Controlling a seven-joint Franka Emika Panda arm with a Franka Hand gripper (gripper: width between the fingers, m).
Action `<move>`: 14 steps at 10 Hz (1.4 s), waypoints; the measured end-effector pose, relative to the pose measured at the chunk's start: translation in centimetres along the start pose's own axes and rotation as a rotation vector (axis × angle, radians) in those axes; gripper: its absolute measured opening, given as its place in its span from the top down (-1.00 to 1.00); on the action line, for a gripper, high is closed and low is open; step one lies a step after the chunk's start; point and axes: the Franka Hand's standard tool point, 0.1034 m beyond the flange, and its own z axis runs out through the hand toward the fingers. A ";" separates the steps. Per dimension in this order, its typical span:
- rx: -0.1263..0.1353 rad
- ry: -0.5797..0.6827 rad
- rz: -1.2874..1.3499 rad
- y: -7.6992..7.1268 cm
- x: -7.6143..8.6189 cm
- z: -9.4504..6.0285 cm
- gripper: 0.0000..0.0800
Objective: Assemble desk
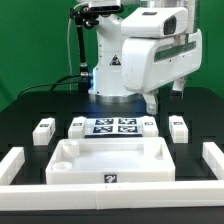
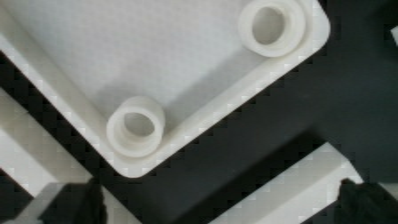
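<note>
Hovering over white rimmed plastic tabletop panel (image 1: pixel 90 160), gripper (image 2: pixel 205 198) apparently spread, empty; next, grasping that panel.

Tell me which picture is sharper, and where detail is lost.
Exterior view: sharper, evenly lit, though the white tabletop is nearly washed out, its rim marked only by faint shading. Wrist view: soft all over; the round sockets have blurred edges, and the black table shows no texture.
</note>
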 end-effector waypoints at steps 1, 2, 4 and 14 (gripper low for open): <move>-0.005 0.004 -0.036 0.0 -0.2 0.1 -0.62; -0.010 0.005 -0.074 -0.1 -1.2 0.4 -0.62; -0.007 -0.005 -0.310 0.7 -3.8 0.2 -0.62; -0.010 0.022 -0.629 1.5 -11.3 7.1 -0.62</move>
